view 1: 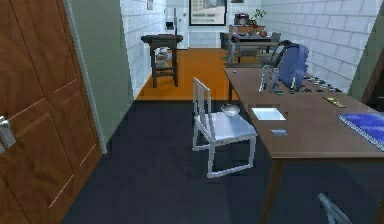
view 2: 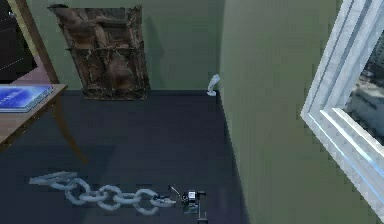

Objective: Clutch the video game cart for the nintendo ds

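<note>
A long brown table [view 1: 300,120] stands on the forward view's right. Near its front edge lies a small flat bluish square [view 1: 279,132], and just behind that a white flat sheet [view 1: 268,114]. A blue book-like slab [view 1: 365,125] lies at the table's right end and shows again on the table corner [view 2: 20,96] in the arm side view. Low in the arm side view the gripper [view 2: 178,196] pokes up from the bottom edge. A pale chain [view 2: 100,193] lies on the dark floor right at it. I cannot tell whether it holds anything.
A grey metal chair [view 1: 222,128] stands at the table's left side. A blue bag [view 1: 292,65] sits farther back on it. A wooden door [view 1: 40,110] stands on the left. A brown framed panel [view 2: 100,52] leans on the wall. A window [view 2: 350,100] is on the right.
</note>
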